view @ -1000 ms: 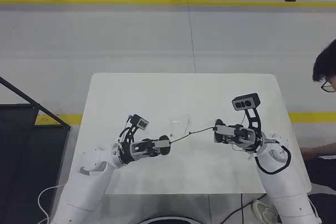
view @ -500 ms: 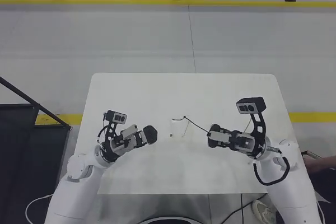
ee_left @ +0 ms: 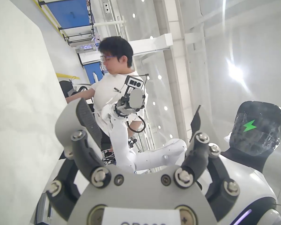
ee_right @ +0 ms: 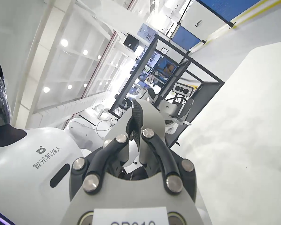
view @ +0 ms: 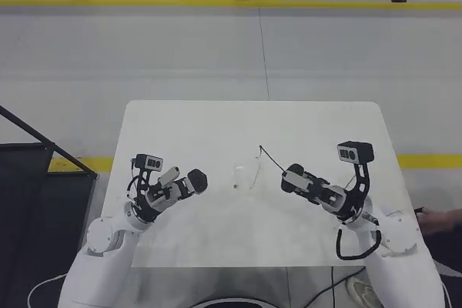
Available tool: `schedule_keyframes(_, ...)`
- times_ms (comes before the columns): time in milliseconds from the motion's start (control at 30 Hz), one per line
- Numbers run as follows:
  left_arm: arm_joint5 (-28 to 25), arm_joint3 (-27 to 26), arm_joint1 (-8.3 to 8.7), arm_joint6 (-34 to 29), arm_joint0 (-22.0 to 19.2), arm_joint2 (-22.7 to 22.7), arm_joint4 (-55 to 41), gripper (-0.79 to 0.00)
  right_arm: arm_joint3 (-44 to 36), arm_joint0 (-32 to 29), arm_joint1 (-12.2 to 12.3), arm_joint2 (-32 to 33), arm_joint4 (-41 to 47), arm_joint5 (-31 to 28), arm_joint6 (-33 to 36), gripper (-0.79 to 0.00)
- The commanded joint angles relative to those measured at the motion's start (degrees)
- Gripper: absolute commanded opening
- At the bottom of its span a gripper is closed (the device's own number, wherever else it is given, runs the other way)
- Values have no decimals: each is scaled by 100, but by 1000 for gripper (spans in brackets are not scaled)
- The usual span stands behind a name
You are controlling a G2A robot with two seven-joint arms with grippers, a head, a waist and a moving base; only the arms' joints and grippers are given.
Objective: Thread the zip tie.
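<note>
Over the white table (view: pixel 215 127), the left gripper (view: pixel 198 182) hangs above the left half, its fingers spread and empty; the right gripper (view: pixel 287 176) is clenched on one end of the thin black zip tie (view: pixel 271 158), which slants off over the table's middle.

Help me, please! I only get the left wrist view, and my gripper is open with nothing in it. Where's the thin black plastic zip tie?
Observer: The top view shows the thin black plastic zip tie sticking out of the right gripper. Its free end slants away from the robot over the white table.
Operator: Is it squeezed tight?
Observer: In the right wrist view, that gripper's fingers are pressed together.
Operator: Is my gripper close to it?
Observer: No. From above, the left gripper sits apart from the tie. A small pale object, too faint to identify, lies between them.
</note>
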Motion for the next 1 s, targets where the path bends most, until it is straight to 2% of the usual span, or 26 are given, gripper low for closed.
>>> schedule_keyframes(0,0,0,0,0,0,0,0,0,0,0,0,0,0,-1,-12,-785)
schedule_keyframes(100,55,-53,-3,136,15,18,19,0,-160,-19,12,-3,-388,46,-65,-785)
schedule_keyframes(267,-6,-120,-9,757,83,-68,210,0,-918,-205,43,-51,-2342,554,-667,-785)
schedule_keyframes(500,-30,-163,13,1162,216,-248,512,0,-1435,-172,36,-784,-5006,1624,-1067,-785)
schedule_keyframes(733,-11,-174,22,1121,250,-271,502,0,-1651,-206,19,-1520,-7476,2590,-1248,-785)
schedule_keyframes(833,-11,-174,22,1121,250,-271,502,0,-1710,-182,-9,-1772,-8066,3046,-1179,-785)
schedule_keyframes(967,-11,-174,22,1121,250,-271,502,0,-1720,-179,-13,-1788,-8084,3082,-1189,-785)
